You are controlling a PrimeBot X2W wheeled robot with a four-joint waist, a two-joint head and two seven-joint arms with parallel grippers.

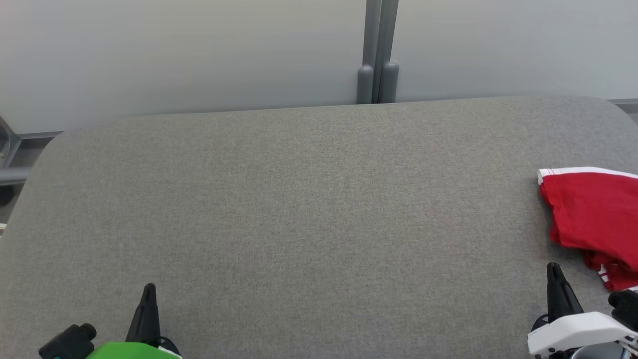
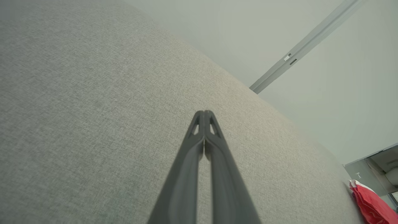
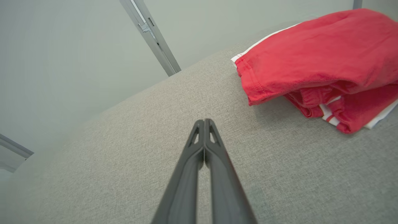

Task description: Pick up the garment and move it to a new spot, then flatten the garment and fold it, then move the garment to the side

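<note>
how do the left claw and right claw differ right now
The left claw rises from a green mount; the right claw rises from a white mount. The right claw is close beside the red garment, though not touching it; the left claw is far across the grey table from it. Shared: both are dark, shut and hold nothing.

one garment (image 1: 593,214), two grippers (image 1: 148,289) (image 1: 553,269), one table (image 1: 299,199)
</note>
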